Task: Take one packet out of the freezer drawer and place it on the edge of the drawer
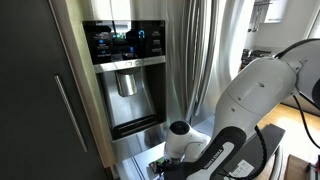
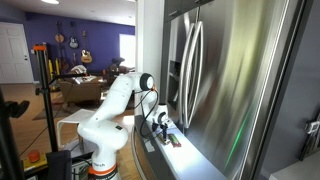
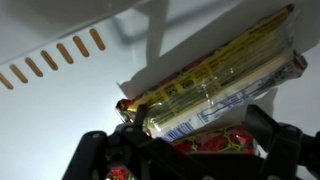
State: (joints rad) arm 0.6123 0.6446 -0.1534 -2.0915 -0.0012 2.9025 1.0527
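The packet [image 3: 210, 85] is found lying flat inside the freezer drawer [image 3: 60, 100], set on a slant on the drawer's pale, smooth floor. It is an oblong of glossy crinkled film with an olive-yellow band, dark print and sealed ends. A row of slanted oblong slots [image 3: 55, 58] is cut into the floor beside it. A second packet with red print [image 3: 215, 142] lies just beside its lower edge, partly hidden by the tool [image 3: 197, 135].

The tool's dark fingers [image 3: 262, 128] are seen spread wide apart, released, with nothing gripped. They stand near the packet's lower edge, and contact cannot be judged.

In an exterior view the white arm [image 1: 255, 90] is bent down into the drawer, under the black water dispenser [image 1: 128, 75]. Brushed steel doors [image 2: 230, 80] rise above.
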